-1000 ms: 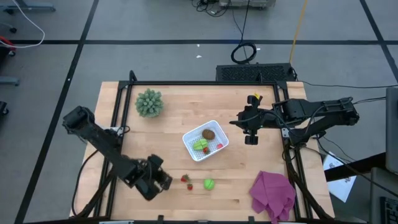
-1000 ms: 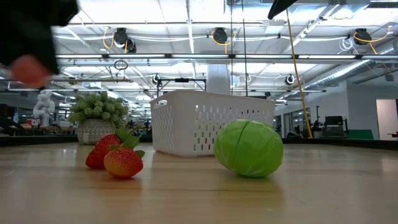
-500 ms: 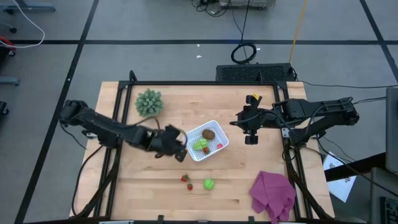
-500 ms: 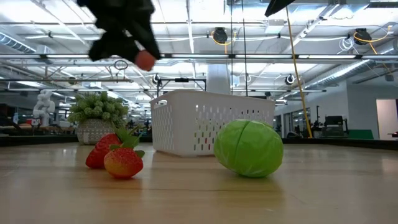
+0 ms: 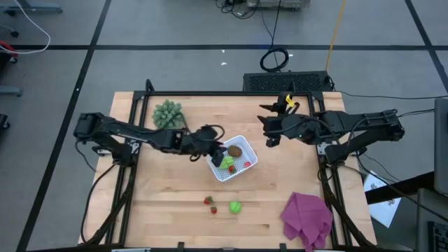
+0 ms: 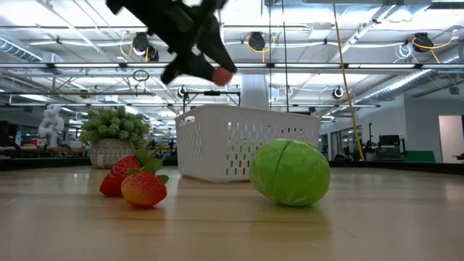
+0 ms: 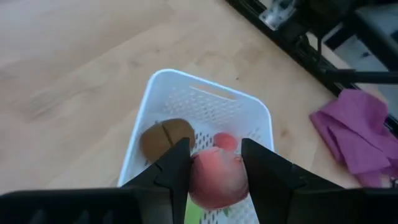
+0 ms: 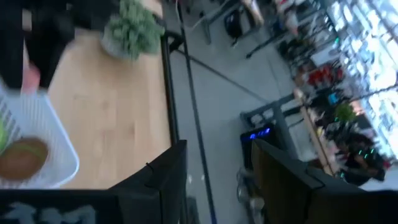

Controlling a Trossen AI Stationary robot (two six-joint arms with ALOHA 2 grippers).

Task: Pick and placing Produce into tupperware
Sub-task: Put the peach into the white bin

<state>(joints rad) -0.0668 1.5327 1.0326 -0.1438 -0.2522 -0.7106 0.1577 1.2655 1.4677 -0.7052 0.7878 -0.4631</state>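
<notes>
Above the tupperware (image 5: pixel 241 165), left pincer (image 5: pixel 218 152) newly arrived, clamped on pink-red ball (image 7: pixel 216 178), right pincer (image 5: pixel 268 134) open, lifted.

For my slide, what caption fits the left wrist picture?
Left tool holds a pink-red ball above the white basket.

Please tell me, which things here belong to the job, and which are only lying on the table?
Job: pink ball in left gripper, basket, kiwi, strawberries, cabbage.
Lying about: plant, purple cloth.
</notes>
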